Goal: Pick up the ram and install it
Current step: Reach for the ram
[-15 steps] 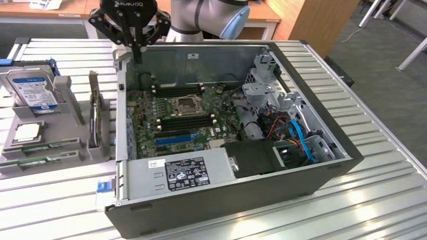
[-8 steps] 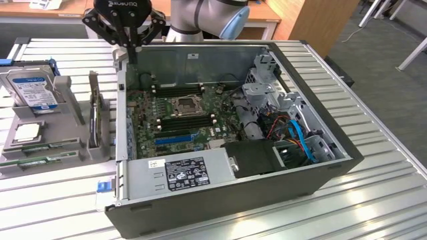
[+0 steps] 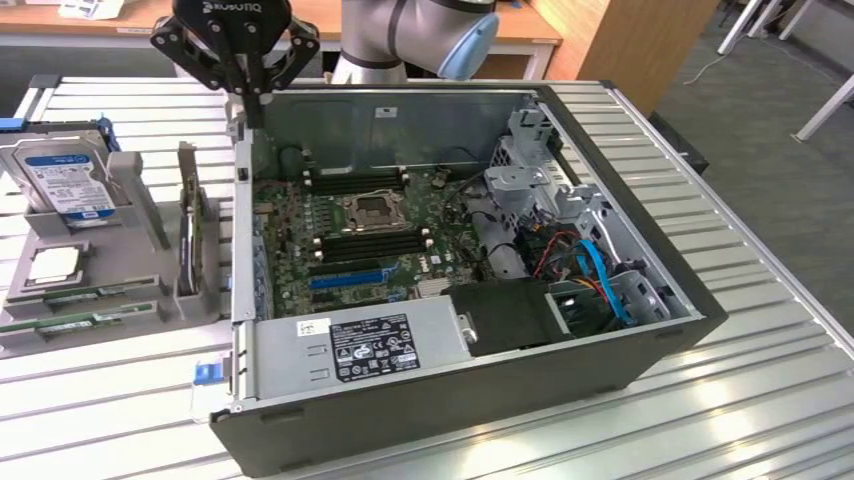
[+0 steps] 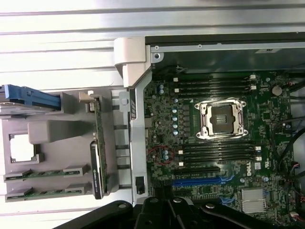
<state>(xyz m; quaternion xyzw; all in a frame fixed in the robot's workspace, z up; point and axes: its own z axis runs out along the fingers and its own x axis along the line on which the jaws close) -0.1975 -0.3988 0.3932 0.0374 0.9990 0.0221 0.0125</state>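
hovering closed tool (image 3: 250, 100) near case (image 3: 534, 390) corner, ram (image 3: 83, 294) in grey holder (image 3: 140, 190)

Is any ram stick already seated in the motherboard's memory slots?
No: the black memory slots stand empty, and two green ram sticks lie in the grey holder.

We saw the gripper (image 3: 250, 100) hanging upright, its black fingers pointing straight down and pressed together, with nothing between them. Its side links were folded inward above the tips. Behind the gripper stood the arm (image 3: 424, 30), a grey joint with a blue cap.
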